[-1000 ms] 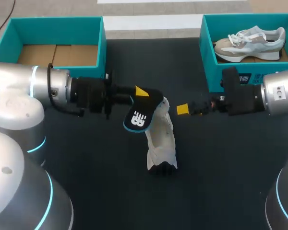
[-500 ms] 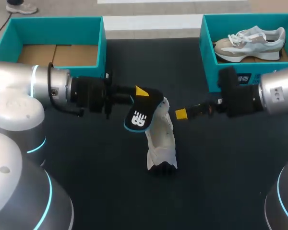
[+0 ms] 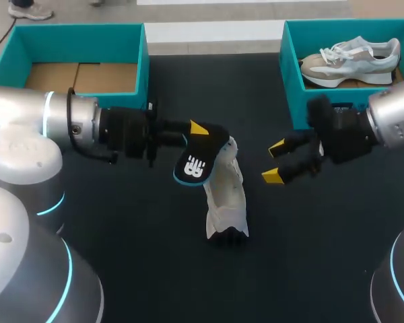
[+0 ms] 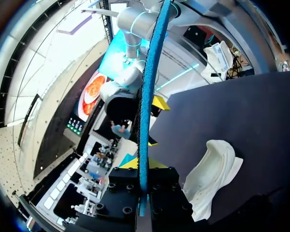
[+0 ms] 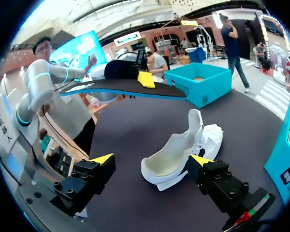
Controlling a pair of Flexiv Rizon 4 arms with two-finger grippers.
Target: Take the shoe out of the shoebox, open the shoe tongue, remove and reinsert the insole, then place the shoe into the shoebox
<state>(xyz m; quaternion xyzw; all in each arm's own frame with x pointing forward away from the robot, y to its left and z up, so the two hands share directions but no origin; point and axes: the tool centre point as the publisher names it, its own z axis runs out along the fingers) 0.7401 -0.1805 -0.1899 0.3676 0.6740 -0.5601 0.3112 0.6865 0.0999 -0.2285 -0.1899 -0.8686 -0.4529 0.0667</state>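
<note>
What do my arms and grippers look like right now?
The left arm and right arm are rounded silver-grey tubes with cyan rings and black wrist sections; a black cable loops by the left wrist. The left gripper and right gripper have black bolted fingers with yellow wedge tips.

The desk (image 3: 155, 269) was a plain dark surface; the left shoebox (image 3: 81, 32), teal, sat at its far left corner; the right shoebox (image 3: 291, 81), same teal, sat at the far right, well apart from the first; a white shoe (image 3: 227, 202) sat out on the bare desk roughly in the middle, nearer the robot than both boxes and touching neither; looked like it rested on its sole, opening up.
</note>
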